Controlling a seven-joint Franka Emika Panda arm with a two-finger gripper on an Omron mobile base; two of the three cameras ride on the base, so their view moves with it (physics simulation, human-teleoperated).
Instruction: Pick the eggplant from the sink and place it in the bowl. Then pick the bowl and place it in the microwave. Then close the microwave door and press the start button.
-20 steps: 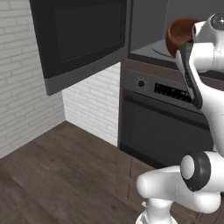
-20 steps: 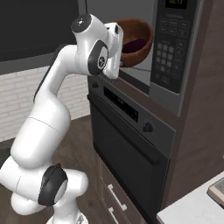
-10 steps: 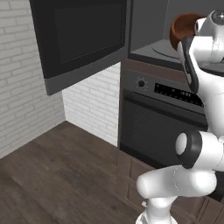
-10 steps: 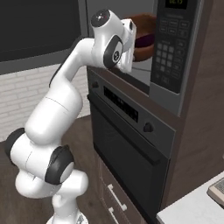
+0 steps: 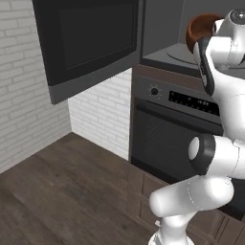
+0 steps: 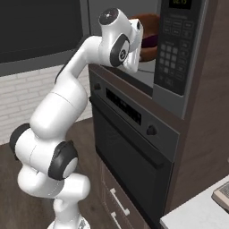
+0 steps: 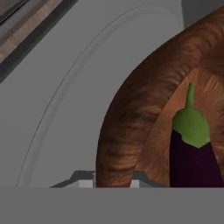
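Note:
My gripper (image 7: 113, 181) is shut on the thick rim of the reddish-brown wooden bowl (image 7: 131, 118), whose wall stands between the two fingertips. The dark purple eggplant (image 7: 192, 153) with its green cap lies inside the bowl. Under the bowl spreads the microwave's grey floor with the round turntable plate (image 7: 65, 96). In the left base view the bowl (image 5: 198, 28) hangs at the mouth of the open microwave (image 5: 167, 33), beside the white wrist. From the right, the bowl (image 6: 150, 27) and a purple patch of eggplant (image 6: 152, 41) show behind the hand. The microwave door (image 5: 91, 43) stands swung open to the left.
The microwave's button panel (image 6: 176, 44) sits right of the cavity. Below is the oven (image 5: 177, 129) with a knob (image 5: 154, 91) and display. A white counter corner (image 6: 197, 210) shows at the lower right. Brick wall and wooden floor lie to the left.
The arm has stretched forward and carried the bowl with the eggplant farther into the microwave opening. The grip on the bowl is unchanged.

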